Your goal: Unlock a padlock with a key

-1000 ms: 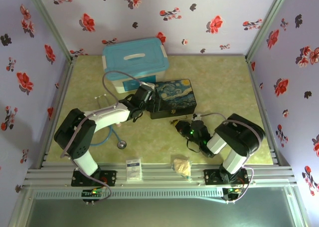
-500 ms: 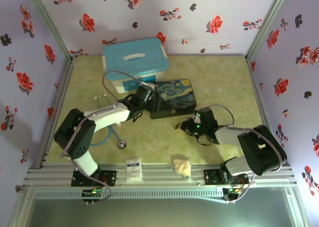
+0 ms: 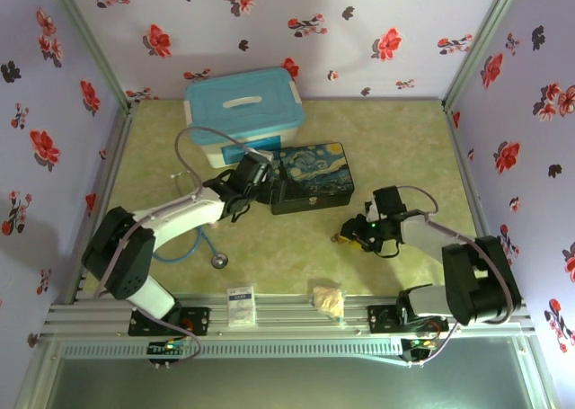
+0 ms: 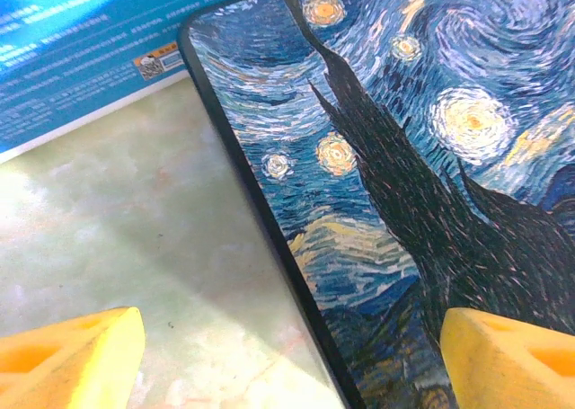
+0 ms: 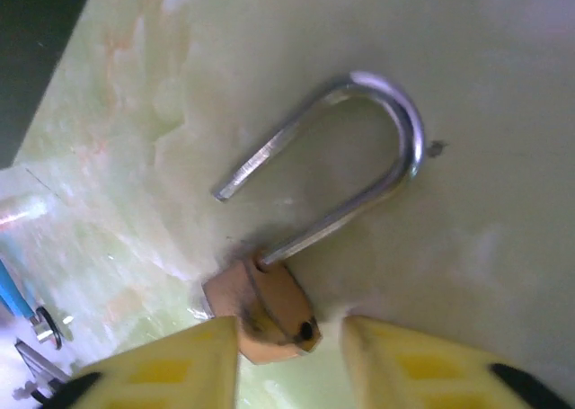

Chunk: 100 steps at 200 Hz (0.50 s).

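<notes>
- The green marbled table [image 3: 395, 148] fills the floor of a booth with flowered walls.
- A plastic box with a light blue lid [image 3: 243, 112] stands at the back left of the table.
- A dark tin box painted with a starry night sky [image 3: 314, 177] lies just in front of the blue-lidded box, and their near corners are close together.
- The left gripper [image 3: 262, 177] hangs at the tin's left end. In its wrist view its jaws are wide apart. One yellow finger [image 4: 72, 355] is over bare table and the other is over the painted lid. Nothing is held between them.
- The right gripper [image 3: 358, 234] is low over the table, in front of the tin and to its right. Its yellow fingers [image 5: 180, 368] stand a little apart on either side of the lock's body. A narrow gap shows on one side, so they are not clamped on it.
- A stethoscope [image 3: 202, 243] with a blue tube lies on the left of the table, partly under the left arm. Its round silver head points toward the front edge.
- A small white packet [image 3: 240, 306] rests on the front rail.
- A crumpled tan wad [image 3: 328, 299] sits just to the right of the packet.
- The padlock [image 5: 265, 306] lies flat on the table between the right gripper's fingertips. One leg of its silver shackle sits in the brass body. The other leg is swung clear, with its cut end lying free on the surface.
</notes>
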{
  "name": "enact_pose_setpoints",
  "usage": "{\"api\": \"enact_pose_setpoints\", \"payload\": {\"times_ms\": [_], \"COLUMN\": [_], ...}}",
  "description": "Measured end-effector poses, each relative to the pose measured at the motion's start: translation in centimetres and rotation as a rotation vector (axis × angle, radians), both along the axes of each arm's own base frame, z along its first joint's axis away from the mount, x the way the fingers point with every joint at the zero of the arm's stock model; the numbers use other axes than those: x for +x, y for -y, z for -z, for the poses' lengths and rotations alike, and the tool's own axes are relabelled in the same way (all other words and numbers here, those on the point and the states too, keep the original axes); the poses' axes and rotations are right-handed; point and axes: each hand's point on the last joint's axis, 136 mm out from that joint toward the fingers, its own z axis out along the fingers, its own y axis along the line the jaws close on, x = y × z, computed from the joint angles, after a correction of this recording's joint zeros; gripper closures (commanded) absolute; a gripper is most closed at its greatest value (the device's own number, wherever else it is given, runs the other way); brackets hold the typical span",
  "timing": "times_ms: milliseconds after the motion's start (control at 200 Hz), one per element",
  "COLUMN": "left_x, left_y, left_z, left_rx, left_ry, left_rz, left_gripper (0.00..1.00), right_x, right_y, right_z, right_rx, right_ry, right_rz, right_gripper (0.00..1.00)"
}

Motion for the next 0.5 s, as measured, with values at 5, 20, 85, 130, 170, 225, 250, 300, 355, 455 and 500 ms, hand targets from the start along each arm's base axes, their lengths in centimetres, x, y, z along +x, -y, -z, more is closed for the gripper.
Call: {"api": "enact_pose_setpoints", "payload": {"times_ms": [5, 20, 85, 130, 170, 225, 250, 300, 355, 455, 500], "left_x": [0.0, -0.1, -0.4, -0.6, -0.7, -0.9, -1.0, -1.1, -1.3, -1.9, -2.1], "left_y": [-0.1, -0.1, -0.5, -0.7, -0.8, -0.9, -1.0, -1.1, -1.3, -1.8, -2.0], "left_z": [0.0, -0.2, -0.6, -0.9, -1.1, -1.4, -1.6, -1.8, -2.1, -2.3, -2.2], "left_rx": [0.000, -0.001, -0.007, -0.011, -0.013, -0.019, -0.020, -0.025, -0.033, -0.042, -0.044], "left_ry": [0.001, 0.004, 0.014, 0.019, 0.022, 0.028, 0.029, 0.034, 0.039, 0.041, 0.039], "left_rz": [-0.001, -0.002, -0.004, -0.005, -0.005, -0.005, -0.005, -0.005, -0.007, -0.012, -0.016], "left_gripper": [0.13, 0.13, 0.12, 0.12, 0.12, 0.12, 0.12, 0.11, 0.11, 0.11, 0.11], "right_x": [0.0, -0.1, -0.4, -0.6, -0.7, -0.9, -0.9, -1.0, -1.0, -0.8, -0.7], "right_y": [0.1, 0.3, 1.4, 2.0, 2.5, 2.8, 2.9, 2.8, 2.4, 1.4, 0.9], "right_z": [0.0, -0.1, -0.1, -0.1, -0.1, -0.1, -0.1, -0.2, -0.3, -0.5, -0.5], "right_rx": [-0.005, -0.019, -0.075, -0.109, -0.136, -0.166, -0.184, -0.224, -0.259, -0.310, -0.321], "right_ry": [0.001, 0.004, 0.001, 0.002, -0.001, 0.001, 0.003, 0.012, 0.022, 0.050, 0.058], "right_rz": [0.000, 0.004, 0.033, 0.045, 0.053, 0.058, 0.057, 0.042, 0.020, -0.016, -0.023], "right_gripper": [0.53, 0.52, 0.50, 0.49, 0.47, 0.44, 0.44, 0.42, 0.41, 0.39, 0.38]}}
